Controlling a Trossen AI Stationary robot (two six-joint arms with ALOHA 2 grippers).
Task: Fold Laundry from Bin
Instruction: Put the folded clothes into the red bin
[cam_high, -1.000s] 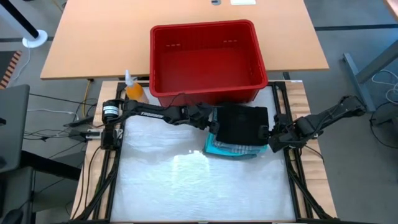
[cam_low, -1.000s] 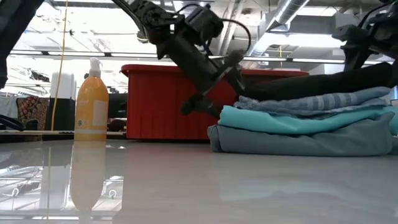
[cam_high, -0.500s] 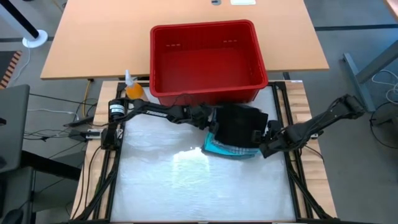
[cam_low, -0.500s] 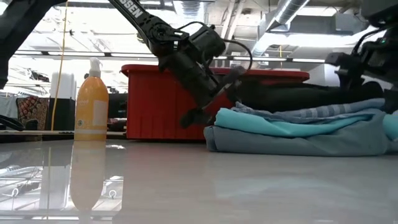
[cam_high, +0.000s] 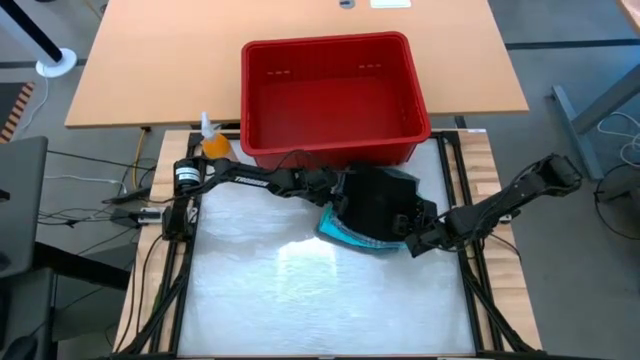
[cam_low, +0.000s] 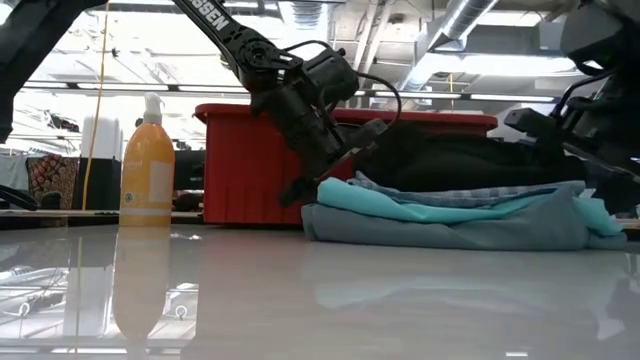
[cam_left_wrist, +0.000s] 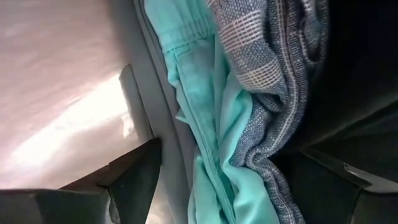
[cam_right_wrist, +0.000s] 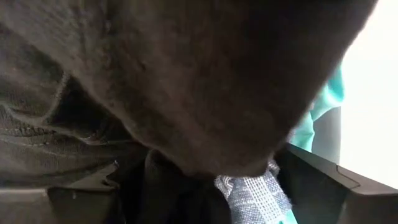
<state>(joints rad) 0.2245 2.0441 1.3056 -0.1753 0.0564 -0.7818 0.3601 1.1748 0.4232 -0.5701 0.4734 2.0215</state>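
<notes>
A folded stack of laundry (cam_low: 450, 205) lies on the white table (cam_high: 300, 300): a grey-green garment (cam_low: 440, 228) at the bottom, a turquoise one (cam_low: 400, 203) on it, a striped shirt (cam_low: 470, 193) above that, and a black garment (cam_high: 378, 200) on top. The left gripper (cam_high: 335, 192) stands wide open around one end of the stack, one finger on each side of the layers. The right gripper (cam_high: 412, 238), also spread wide, presses into the opposite end. Behind the stack sits the red bin (cam_high: 330, 95), and beside it an orange bottle (cam_low: 147, 165).
</notes>
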